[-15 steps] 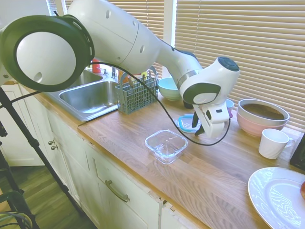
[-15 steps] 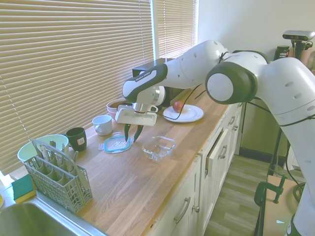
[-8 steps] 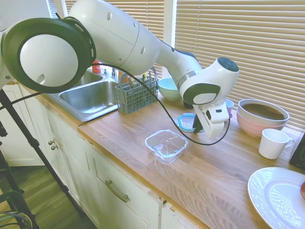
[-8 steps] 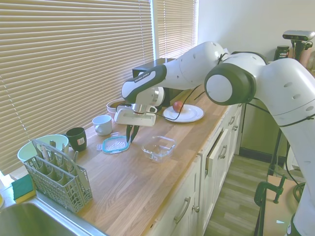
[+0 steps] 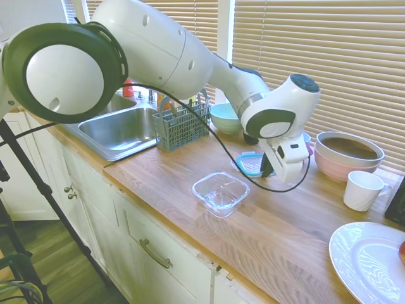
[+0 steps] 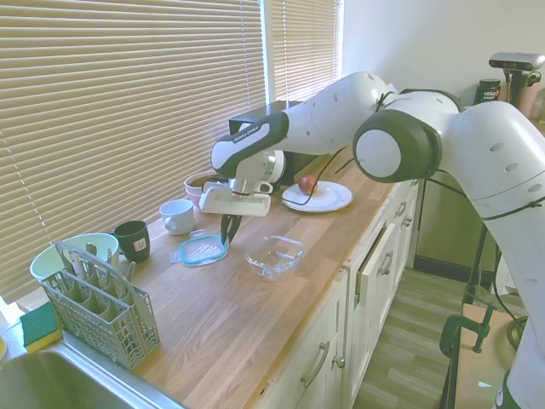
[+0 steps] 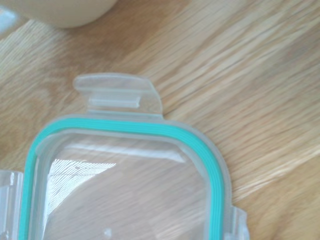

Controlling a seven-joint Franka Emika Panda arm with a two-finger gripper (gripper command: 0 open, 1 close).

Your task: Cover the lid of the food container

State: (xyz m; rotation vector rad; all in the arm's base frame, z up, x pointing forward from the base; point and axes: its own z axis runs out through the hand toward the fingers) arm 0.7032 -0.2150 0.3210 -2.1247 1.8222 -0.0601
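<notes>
The food container, a shallow square clear glass dish, sits uncovered on the wooden counter near its front edge. Behind it, toward the blinds, the clear lid with its light blue rim rests low over the counter. My gripper points down at the lid's edge nearest the container, fingers closed together on that rim. Up close in the wrist view, the lid shows two corners and three clip tabs, two of them partly cut off, over the wood.
A white mug, stacked bowls and a dark mug stand along the blinds. A white plate lies further along the counter. A cutlery basket and sink are on the other side.
The fingers, spread beside the lid one second ago, have closed on its rim. The gripper has shifted slightly and the lid's near edge looks a little raised.
</notes>
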